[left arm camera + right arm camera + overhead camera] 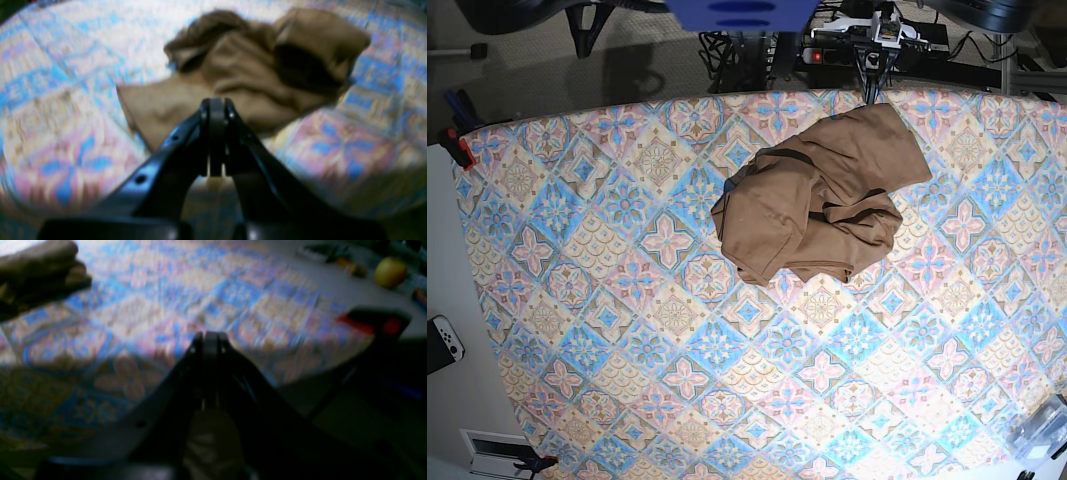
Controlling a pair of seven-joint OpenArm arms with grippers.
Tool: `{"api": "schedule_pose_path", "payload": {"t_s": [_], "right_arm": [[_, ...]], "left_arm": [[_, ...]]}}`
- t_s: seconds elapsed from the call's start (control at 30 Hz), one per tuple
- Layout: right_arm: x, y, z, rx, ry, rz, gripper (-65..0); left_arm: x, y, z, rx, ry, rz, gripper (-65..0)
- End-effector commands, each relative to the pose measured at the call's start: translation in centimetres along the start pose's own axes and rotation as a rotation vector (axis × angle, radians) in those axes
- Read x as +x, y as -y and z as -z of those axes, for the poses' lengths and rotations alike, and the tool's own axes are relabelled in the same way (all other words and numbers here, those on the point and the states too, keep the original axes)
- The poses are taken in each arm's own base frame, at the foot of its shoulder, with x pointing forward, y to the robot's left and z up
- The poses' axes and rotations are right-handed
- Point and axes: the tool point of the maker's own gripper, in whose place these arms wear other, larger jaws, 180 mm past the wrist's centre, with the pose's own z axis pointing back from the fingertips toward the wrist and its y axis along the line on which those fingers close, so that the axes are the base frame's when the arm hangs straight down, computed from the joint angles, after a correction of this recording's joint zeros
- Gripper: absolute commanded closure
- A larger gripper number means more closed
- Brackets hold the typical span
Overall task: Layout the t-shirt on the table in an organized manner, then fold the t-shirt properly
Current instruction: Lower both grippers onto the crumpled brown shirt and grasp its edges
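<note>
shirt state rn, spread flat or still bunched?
Bunched. The t-shirt lies crumpled in a heap on the table, layers folded over each other with deep creases; no sleeves or hem laid out flat.

The desk [607,330], covered in a blue, pink and cream tile-pattern cloth, carries one crumpled tan-brown t-shirt [822,205] lying near the middle of its far edge.

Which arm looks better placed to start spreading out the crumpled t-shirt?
Likely the left. Its end effector, shut, points straight at the crumpled t-shirt, which fills its wrist view. The right end effector, also shut, faces bare table, with the shirt only at its view's edge.
</note>
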Motion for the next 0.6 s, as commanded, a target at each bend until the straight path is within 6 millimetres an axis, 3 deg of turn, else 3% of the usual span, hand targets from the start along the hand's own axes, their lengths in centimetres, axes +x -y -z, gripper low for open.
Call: {"api": "schedule_pose_path", "payload": {"t_s": [0.0, 0.1, 0.37, 0.47, 0.57], "right_arm": [[1.2, 0.0, 0.2, 0.007, 0.034, 0.0, -0.4], [1.5, -0.4, 1.2, 0.027, -0.023, 0.006, -0.4], [4.8, -3.0, 7.4, 0.127, -0.124, 0.04, -0.5], [4.3, -3.7, 8.1, 0.147, -0.228, 0.029, -0.9], [2.5, -6.8, 8.1, 0.23, -0.344, 0.068, -7.6]], "left_arm": [[1.8, 0.2, 0.6, -0.007, 0.066, 0.0, -0.3], [3.0, 0.4, 2.7, -0.013, 0.038, -0.004, -0.3], [6.2, -1.2, 7.8, -0.026, -0.197, 0.077, 0.0], [6.3, -2.4, 9.7, 0.008, -0.261, 0.103, 0.0], [5.3, -5.0, 10.6, 0.078, -0.348, 0.129, -0.1]]}}
